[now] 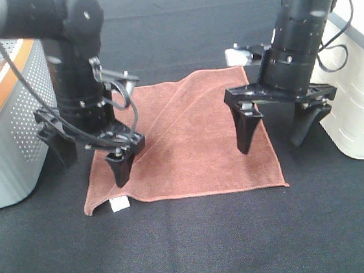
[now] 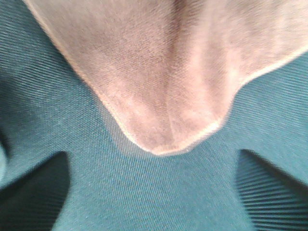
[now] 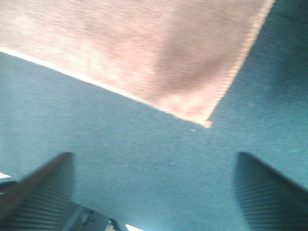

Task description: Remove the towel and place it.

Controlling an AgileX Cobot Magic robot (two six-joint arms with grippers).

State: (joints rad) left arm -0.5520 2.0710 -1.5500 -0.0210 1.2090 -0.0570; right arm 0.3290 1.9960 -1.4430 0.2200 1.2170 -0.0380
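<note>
Towel [image 1: 189, 139] flat on dark surface [image 1: 193, 246], centre. Left claw [image 1: 89, 156] wide at 8 o'clock corner; right claw [image 1: 275, 126] wide at 4 o'clock. Lift both straight up, avoid snagging fabric.

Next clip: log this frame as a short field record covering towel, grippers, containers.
towel: towel lies spread flat on the black table, white tag at a near corner
left gripper: left gripper open, holding nothing, above the towel's left edge
right gripper: right gripper open, holding nothing, straddling the towel's right edge
containers: grey basket at left, white bin at right
</note>
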